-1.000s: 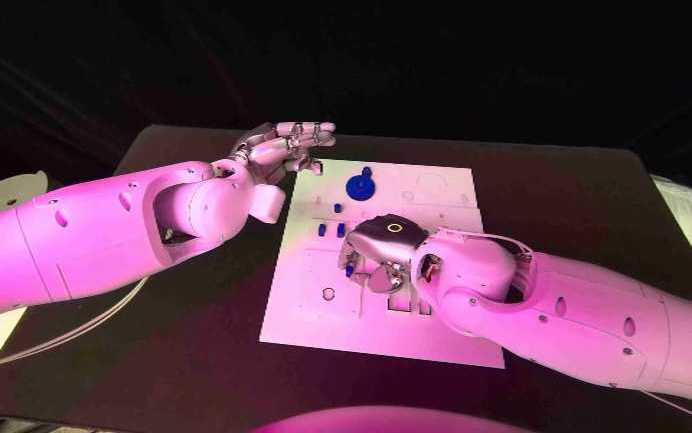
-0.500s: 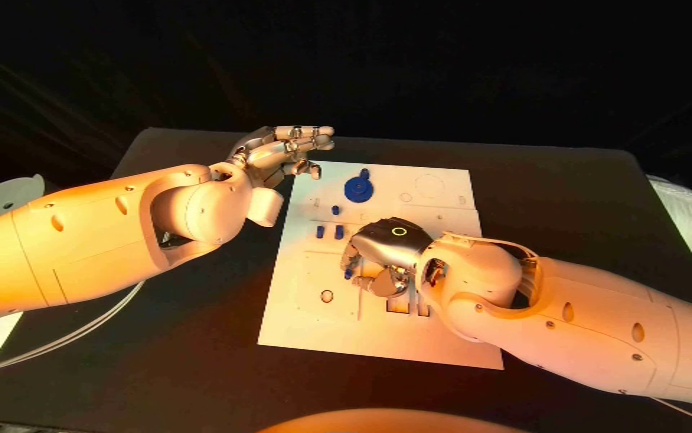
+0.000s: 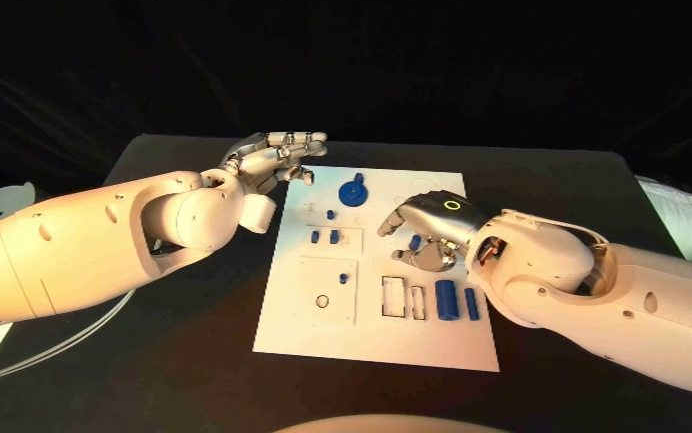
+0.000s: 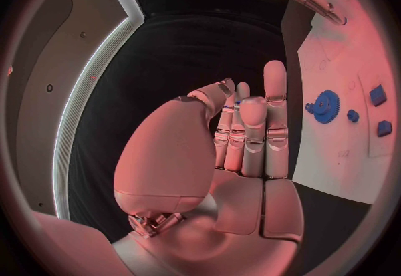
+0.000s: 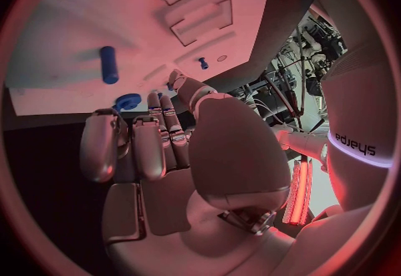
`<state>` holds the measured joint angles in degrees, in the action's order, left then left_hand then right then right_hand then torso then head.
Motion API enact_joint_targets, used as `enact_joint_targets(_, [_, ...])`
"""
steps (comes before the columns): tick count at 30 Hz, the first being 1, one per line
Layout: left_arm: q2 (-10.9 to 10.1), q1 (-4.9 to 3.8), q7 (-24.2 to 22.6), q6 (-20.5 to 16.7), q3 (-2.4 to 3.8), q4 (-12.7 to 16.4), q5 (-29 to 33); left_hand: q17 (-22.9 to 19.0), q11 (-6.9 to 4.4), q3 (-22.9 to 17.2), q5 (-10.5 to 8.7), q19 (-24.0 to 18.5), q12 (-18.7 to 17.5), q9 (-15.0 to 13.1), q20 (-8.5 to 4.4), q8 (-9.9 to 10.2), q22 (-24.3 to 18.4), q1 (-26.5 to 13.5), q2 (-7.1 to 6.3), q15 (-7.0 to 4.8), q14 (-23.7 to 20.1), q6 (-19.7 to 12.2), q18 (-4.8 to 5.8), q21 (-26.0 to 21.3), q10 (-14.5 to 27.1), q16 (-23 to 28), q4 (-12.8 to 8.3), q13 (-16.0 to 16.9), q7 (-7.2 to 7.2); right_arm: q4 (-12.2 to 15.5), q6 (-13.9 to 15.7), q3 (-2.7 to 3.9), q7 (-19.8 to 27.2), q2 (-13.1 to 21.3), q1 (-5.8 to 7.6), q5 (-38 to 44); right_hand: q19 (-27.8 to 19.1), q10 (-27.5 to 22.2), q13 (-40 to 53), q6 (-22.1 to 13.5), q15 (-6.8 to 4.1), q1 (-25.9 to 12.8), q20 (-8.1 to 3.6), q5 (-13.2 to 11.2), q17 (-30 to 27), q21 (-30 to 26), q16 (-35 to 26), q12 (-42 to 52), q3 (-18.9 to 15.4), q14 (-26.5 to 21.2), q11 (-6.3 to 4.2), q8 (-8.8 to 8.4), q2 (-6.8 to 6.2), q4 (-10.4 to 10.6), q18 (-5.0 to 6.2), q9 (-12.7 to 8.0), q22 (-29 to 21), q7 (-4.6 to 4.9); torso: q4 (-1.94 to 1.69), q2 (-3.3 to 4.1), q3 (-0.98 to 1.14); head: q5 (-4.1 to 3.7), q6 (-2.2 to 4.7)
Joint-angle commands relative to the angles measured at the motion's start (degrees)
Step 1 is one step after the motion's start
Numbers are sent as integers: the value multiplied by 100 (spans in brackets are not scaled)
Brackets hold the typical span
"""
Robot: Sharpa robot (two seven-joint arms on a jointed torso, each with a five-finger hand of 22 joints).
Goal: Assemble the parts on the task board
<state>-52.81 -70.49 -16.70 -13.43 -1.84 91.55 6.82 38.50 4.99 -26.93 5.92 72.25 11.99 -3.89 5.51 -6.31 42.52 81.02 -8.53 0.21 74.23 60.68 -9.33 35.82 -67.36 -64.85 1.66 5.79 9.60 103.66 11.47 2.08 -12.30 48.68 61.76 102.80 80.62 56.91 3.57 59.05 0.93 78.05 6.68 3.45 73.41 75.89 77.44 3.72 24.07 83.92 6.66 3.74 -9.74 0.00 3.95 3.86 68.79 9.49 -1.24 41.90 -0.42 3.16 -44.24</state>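
The white task board lies mid-table. On it sit a blue gear, three small blue parts, a small peg and two blue cylinders beside empty slots. My right hand hovers over the board's middle with its fingers part open above a small blue part; that part lies beyond the fingertips in the right wrist view. My left hand hangs off the board's far left corner, fingers extended side by side, holding nothing. The gear lies beside it.
Bare black table surrounds the board on all sides. A white cable runs along the near left. The right wrist view shows the slots, a blue cylinder and the peg on the board.
My right hand has moved away from the near slots toward the board's middle right, uncovering the two blue cylinders. The left hand has hardly moved.
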Motion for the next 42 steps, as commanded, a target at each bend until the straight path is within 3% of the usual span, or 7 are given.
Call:
enact_joint_targets(1, [3, -2, -13, 130, 2, 21, -44, -5, 13, 27, 35, -34, 35, 7, 18, 24, -5, -60, 12, -4, -51, -43, -103, -38, 33, 38, -3, 9, 13, 52, 128, 16, -117, 200, 87, -106, 15, 110, 15, -27, 26, 93, 36, -18, -3, -13, -5, 69, -60, 289, -35, -13, 25, 16, 76, -2, 15, -58, 9, -2, 1, -34, 23])
enact_joint_targets(6, [12, -2, -10, 137, -2, 18, -46, -5, 13, 27, 35, -34, 35, 7, 18, 24, -5, -60, 12, -4, -51, -43, -103, -38, 33, 38, -3, 9, 13, 33, -86, 25, -162, 453, 150, -131, 39, 388, 13, 81, -26, 119, -1, -17, -19, -2, -3, 163, -71, 297, -106, 6, 71, 66, 72, 12, 30, -145, 3, 4, 0, -64, 42])
enact_joint_targets(13, [26, 3, -9, 147, -7, 10, -46, -5, 13, 27, 35, -34, 35, 7, 18, 24, -5, -60, 12, -4, -51, -43, -103, -38, 33, 38, -3, 9, 13, -36, -341, 15, -202, 557, 161, -54, 41, 454, 9, 117, -34, 119, -13, -25, -36, -7, -12, 175, -70, 296, -121, 9, 63, 82, 72, 15, 25, -164, 0, 2, 3, -98, 41])
enact_joint_targets(24, [42, 6, -4, 168, -9, -1, -46, -5, 13, 27, 35, -34, 35, 7, 18, 24, -5, -60, 12, -4, -51, -43, -103, -38, 33, 38, -3, 9, 13, -247, -432, -33, -158, 307, 131, 49, 42, 520, 3, 168, -46, 131, -27, -26, -48, -13, -17, 176, -44, 296, -133, 13, 83, 105, 72, 18, 18, -188, -21, 7, -1, -95, 57])
enact_joint_targets(29, [38, 6, 0, 168, -9, -1, -46, -7, 13, 30, 36, -39, 50, 4, 20, 18, -8, -57, 22, -3, -58, -40, -104, -45, 38, 36, -12, 12, 12, -310, -481, -49, -123, 209, 106, 35, 48, 661, 5, 237, -63, 136, -41, -24, -56, -17, -16, 199, 9, 299, -154, 18, 105, 134, 72, 22, 15, -190, -7, 8, -1, -77, 45])
enact_joint_targets(42, [36, 6, 19, 185, -9, -1, -46, -7, 13, 30, 36, -39, 50, 4, 20, 18, -8, -57, 22, -3, -58, -40, -104, -45, 38, 36, -12, 12, 12, -404, -565, -66, -152, 127, 91, 118, 95, 1280, 44, 677, -197, 247, -164, -17, -15, 22, 32, 302, 257, 315, -312, 141, 211, 116, 59, 93, 74, -250, -7, 3, 2, -74, 29])
